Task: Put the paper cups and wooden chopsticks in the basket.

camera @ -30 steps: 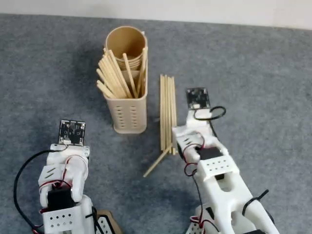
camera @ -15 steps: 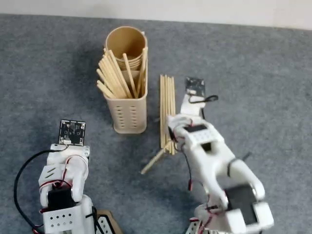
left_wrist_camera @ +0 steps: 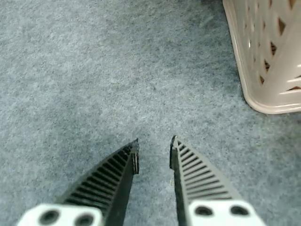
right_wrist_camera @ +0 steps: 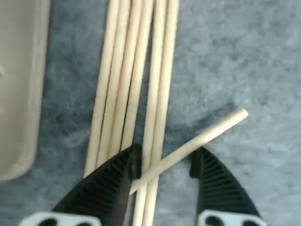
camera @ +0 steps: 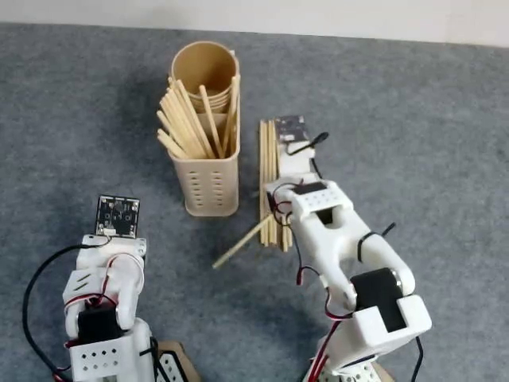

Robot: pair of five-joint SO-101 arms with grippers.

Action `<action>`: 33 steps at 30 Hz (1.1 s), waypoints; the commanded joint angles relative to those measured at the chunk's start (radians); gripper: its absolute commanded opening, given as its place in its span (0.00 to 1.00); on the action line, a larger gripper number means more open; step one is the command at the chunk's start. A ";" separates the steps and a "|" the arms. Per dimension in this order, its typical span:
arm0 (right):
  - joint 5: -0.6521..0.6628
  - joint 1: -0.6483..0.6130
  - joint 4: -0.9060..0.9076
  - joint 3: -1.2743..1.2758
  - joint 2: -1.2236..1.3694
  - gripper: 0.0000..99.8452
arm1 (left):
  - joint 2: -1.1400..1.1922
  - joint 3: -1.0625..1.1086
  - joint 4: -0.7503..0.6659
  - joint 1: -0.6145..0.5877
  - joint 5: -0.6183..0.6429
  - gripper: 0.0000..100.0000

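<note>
- Right gripper [right_wrist_camera: 164, 157] is parted, its fingers straddling the slanted chopstick [right_wrist_camera: 197, 141] where it crosses the loose chopstick bundle [right_wrist_camera: 136, 70].
- The bundle lies flat on the carpet [camera: 413, 119], just beside the basket [camera: 211, 191] wall, with open carpet on its other side.
- Left gripper [left_wrist_camera: 154, 150] hangs parted over bare carpet, near the basket's corner.
- A paper cup [camera: 205, 68] and more chopsticks [camera: 187, 127] stand inside the basket.

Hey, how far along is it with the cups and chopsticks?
Done: a paper cup and many chopsticks stand in the basket. In hand: nothing gripped; the right gripper is open astride the loose chopsticks on the carpet. Remaining: that bundle and one angled stick. The left gripper is open over carpet.
</note>
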 commanded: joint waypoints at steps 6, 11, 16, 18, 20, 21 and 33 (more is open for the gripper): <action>0.118 0.001 0.185 -0.021 -0.067 0.01 | -0.007 -0.005 -0.018 0.012 -0.008 0.13; 0.115 0.001 0.189 -0.021 -0.213 0.00 | -0.007 -0.005 -0.018 0.012 -0.008 0.13; 0.118 0.015 0.183 -0.027 -0.466 0.00 | -0.007 -0.005 -0.018 0.012 -0.008 0.13; 0.118 0.025 0.183 -0.067 -0.550 0.00 | -0.007 -0.005 -0.018 0.012 -0.008 0.13; 0.118 0.042 0.183 -0.111 -0.605 0.00 | -0.007 -0.005 -0.018 0.012 -0.008 0.13; 0.118 0.044 0.174 -0.147 -0.621 0.00 | -0.007 -0.005 -0.018 0.012 -0.008 0.13; 0.121 -0.090 -0.056 -0.628 -0.441 0.00 | -0.007 -0.004 -0.018 0.012 -0.008 0.13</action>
